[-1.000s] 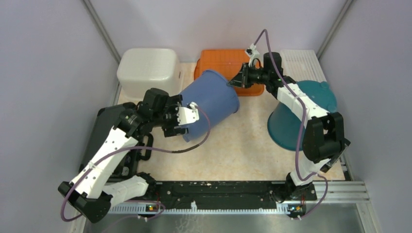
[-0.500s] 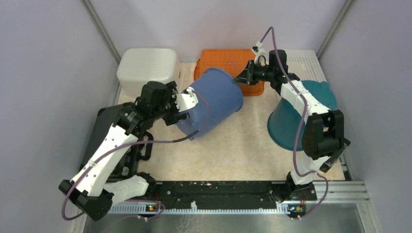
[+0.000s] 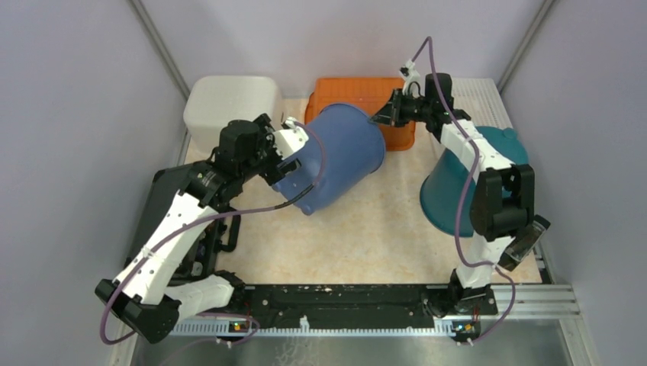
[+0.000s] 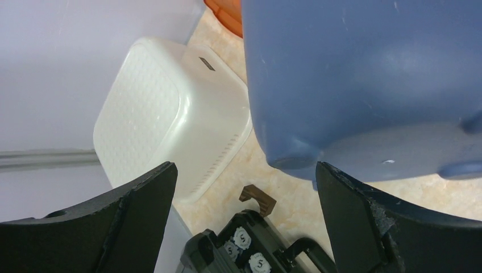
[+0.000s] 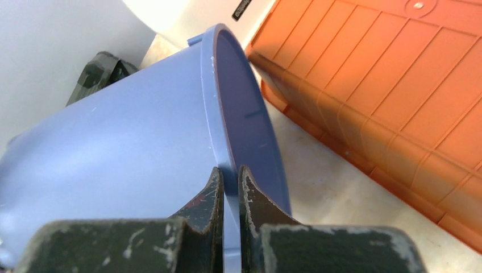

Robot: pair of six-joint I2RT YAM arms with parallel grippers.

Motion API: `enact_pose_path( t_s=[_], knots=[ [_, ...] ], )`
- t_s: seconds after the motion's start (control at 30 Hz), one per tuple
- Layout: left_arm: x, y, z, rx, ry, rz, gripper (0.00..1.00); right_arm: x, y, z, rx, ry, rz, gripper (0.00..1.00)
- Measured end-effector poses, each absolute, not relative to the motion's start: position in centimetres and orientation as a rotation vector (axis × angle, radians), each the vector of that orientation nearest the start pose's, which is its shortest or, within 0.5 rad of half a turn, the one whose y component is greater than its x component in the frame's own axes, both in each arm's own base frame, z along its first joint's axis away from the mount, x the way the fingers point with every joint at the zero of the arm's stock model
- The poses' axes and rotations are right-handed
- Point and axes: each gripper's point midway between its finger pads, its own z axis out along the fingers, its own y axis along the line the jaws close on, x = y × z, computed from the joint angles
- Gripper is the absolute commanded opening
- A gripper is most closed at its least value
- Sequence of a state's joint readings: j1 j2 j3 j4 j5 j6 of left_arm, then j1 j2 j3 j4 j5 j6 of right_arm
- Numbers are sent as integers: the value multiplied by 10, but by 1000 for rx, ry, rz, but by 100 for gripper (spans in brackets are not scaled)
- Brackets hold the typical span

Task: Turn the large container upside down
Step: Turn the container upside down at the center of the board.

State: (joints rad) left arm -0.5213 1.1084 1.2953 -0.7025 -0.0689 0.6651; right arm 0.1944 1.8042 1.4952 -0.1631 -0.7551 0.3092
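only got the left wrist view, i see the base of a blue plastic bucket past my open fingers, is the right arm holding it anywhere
observer: yes, the right gripper is pinched shut on the rim of the blue plastic bucket, one finger inside and one outside.
operator: which way is its mouth facing
observer: in the top view it lies tilted on its side, with the mouth toward the orange plastic crate at the far edge.
operator: anything over on the right side
observer: a teal plastic bucket stands there base up, apart from the blue one.
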Motion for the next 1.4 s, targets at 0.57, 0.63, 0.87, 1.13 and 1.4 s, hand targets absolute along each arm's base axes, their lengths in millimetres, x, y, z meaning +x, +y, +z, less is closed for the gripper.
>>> enact_pose_path(
  t_s=[0.57,0.63,0.87,1.13,1.4],
  knots=[
    [338,-162,334,965,1675,47,99,441,209,122,-202,2315,1154,0],
    [338,-164,335,964,1667,37,99,427,209,113,-192,2344,1181,0],
    [338,-166,336,959,1667,24,99,402,210,110,-182,2364,1249,0],
    [342,-163,340,909,1672,36,99,403,212,117,-201,2339,1247,0],
    [352,-151,357,778,1671,81,99,411,217,125,-232,2317,1215,0]
  ],
)
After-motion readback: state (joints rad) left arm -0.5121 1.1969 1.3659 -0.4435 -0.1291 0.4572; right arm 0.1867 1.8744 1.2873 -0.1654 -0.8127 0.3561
